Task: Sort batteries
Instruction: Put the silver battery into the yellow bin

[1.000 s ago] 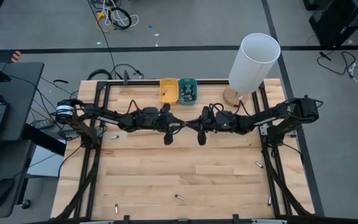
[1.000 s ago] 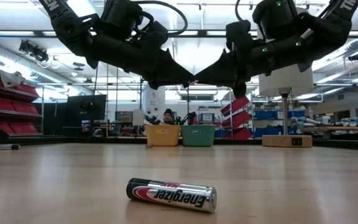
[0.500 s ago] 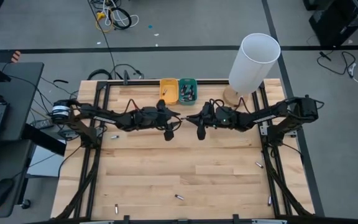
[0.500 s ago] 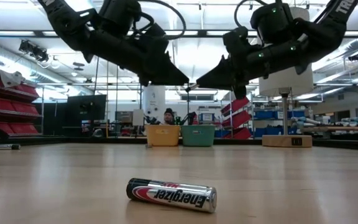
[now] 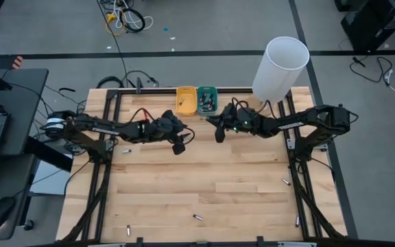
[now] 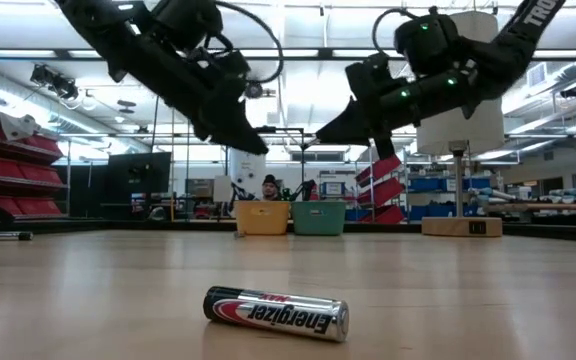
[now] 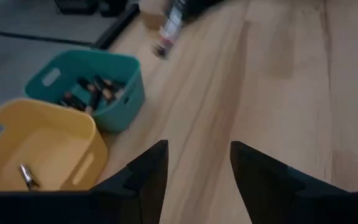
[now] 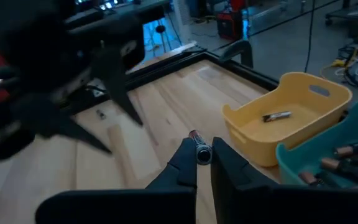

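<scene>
My right gripper (image 5: 219, 134) hovers above the table just near of the teal tray (image 5: 207, 100), shut on one small battery (image 8: 199, 150). My left gripper (image 5: 179, 145) hangs open in the air beside it, toward the left, near the yellow tray (image 5: 186, 100). The yellow tray holds one battery (image 8: 277, 116); the teal tray (image 8: 347, 168) holds several. Loose batteries lie flat on the wood: one at the left (image 5: 126, 150), one near the middle of the near edge (image 6: 276, 312), and others at the near corners (image 5: 128, 230) and right side (image 5: 286, 182). My right gripper pinches the battery between its two fingertips (image 8: 188, 163). The battery sticks forward out of the tips along the fingers, its copper-coloured end (image 8: 194, 134) pointing away. It is lifted clear of the table and also shows from the left wrist view (image 7: 166, 30).
A lamp with a tall white shade (image 5: 280, 67) and wooden base (image 5: 255, 105) stands at the far right corner, close to my right arm. Black frame rails (image 5: 108, 137) run along the table's sides. Bare wood (image 5: 204, 178) lies between the arms and the near edge.
The two grippers stood tip to tip over the middle of the table and have drawn apart. My right gripper has moved toward the far edge and the trays, carrying the battery. My left gripper has pulled back toward the table's left.
</scene>
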